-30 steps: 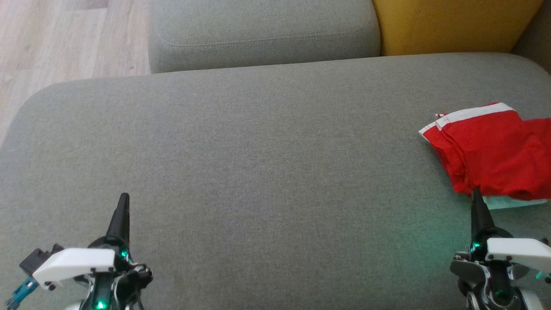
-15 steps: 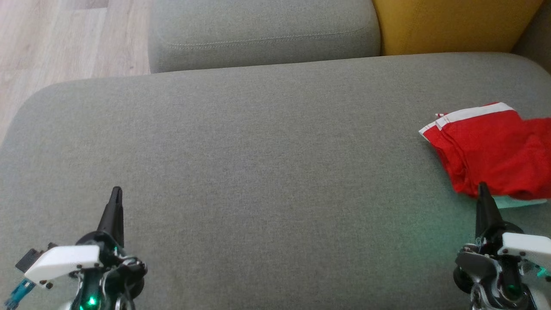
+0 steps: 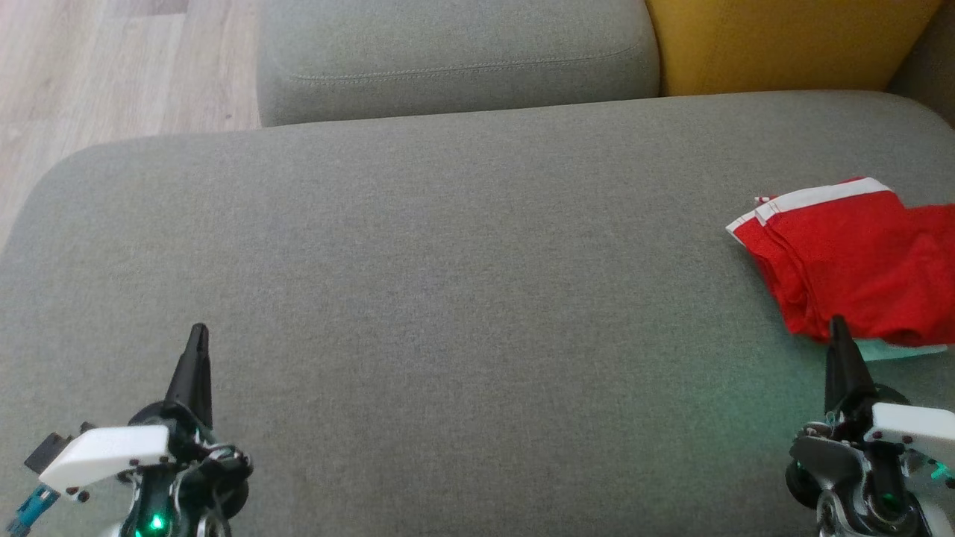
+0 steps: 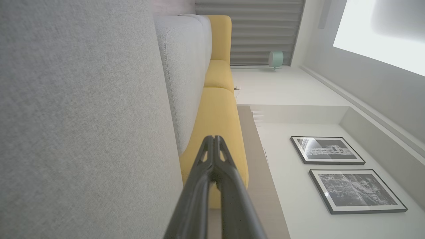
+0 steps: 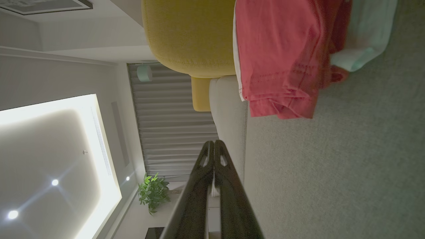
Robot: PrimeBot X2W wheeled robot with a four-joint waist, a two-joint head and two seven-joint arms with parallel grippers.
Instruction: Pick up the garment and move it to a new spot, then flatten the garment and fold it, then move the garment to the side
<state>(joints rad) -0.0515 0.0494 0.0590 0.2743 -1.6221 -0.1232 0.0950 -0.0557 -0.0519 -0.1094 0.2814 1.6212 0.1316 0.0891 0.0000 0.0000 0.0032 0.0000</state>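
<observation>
The garment [image 3: 858, 261] is red with white trim, folded into a loose stack at the right edge of the grey sofa seat [image 3: 462, 283]; a pale mint layer peeks out beneath it. The right wrist view shows the garment [image 5: 282, 56] up ahead. My right gripper [image 3: 837, 322] is shut and empty, its tip just short of the garment's near edge. My left gripper [image 3: 198, 330] is shut and empty over the seat's near left. Both wrist views show the fingers pressed together: left gripper [image 4: 214, 137], right gripper [image 5: 214, 142].
A grey back cushion [image 3: 455, 56] and a yellow cushion [image 3: 783, 41] stand behind the seat. Wooden floor [image 3: 89, 74] lies beyond the seat's left end. The wide middle of the seat is bare fabric.
Both grippers barely moved. The left one slid a little left; the right tip stayed by the garment's near edge. The garment lies still.
</observation>
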